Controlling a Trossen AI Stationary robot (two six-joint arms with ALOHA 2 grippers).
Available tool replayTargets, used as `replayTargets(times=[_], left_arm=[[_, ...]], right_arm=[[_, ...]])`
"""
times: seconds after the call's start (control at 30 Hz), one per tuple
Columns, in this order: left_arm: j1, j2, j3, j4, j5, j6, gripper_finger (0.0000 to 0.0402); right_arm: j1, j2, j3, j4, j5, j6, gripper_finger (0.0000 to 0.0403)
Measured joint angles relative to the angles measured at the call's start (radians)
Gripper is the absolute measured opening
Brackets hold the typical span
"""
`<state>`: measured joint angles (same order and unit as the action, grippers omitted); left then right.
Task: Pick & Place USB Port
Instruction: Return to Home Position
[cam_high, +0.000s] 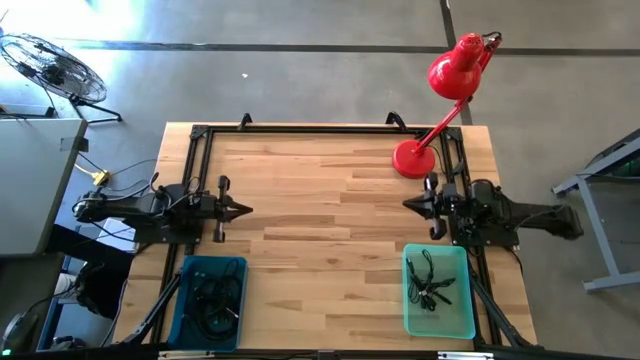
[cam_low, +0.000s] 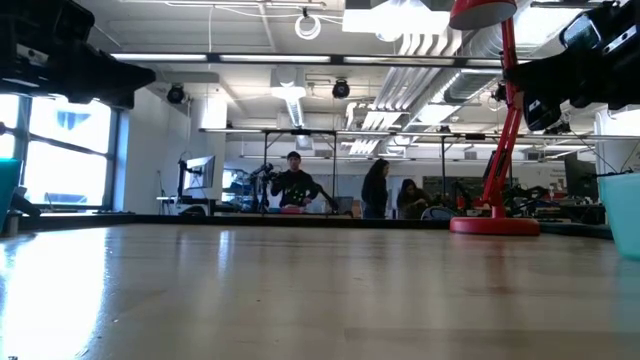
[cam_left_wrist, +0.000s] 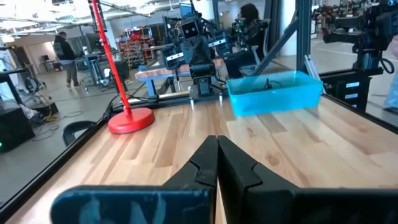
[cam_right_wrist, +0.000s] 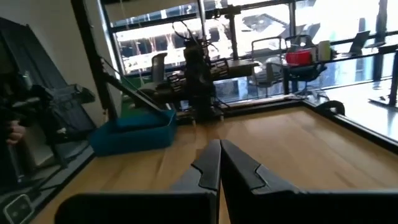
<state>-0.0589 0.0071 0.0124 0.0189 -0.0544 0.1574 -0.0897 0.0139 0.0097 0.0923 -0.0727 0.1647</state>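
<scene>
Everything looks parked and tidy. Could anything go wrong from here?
Small things, probably. The red lamp stands with its base close beside the right gripper, so a wide swing on its next move might knock it. The black cables lie loosely tangled in the light blue bin; a loop could snag fingers reaching in. The left gripper waits shut on the opposite side.

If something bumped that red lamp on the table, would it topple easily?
Probably not from a low nudge: the red lamp stands on a broad, flat base that looks weighted. A push high up seems riskier, since its long arm leans and carries the head out past the base. On the smooth wooden table it might slide first.
</scene>
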Motion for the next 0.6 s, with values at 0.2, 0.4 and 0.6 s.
replayTargets(times=[0.2,0.4,0.6], left_arm=[[0.0,0.0,-0.001,0.0,0.001,-0.005,0.0],[0.0,0.005,-0.001,0.0,0.013,-0.008,0.0],[0.0,0.005,-0.001,0.0,-0.001,-0.008,0.0]], right_arm=[[-0.022,0.0,0.0,-0.029,-0.045,0.019,0.0],[-0.022,0.002,0.0,-0.051,-0.037,0.033,0.0],[-0.022,0.003,0.0,-0.061,0.001,0.031,0.0]])
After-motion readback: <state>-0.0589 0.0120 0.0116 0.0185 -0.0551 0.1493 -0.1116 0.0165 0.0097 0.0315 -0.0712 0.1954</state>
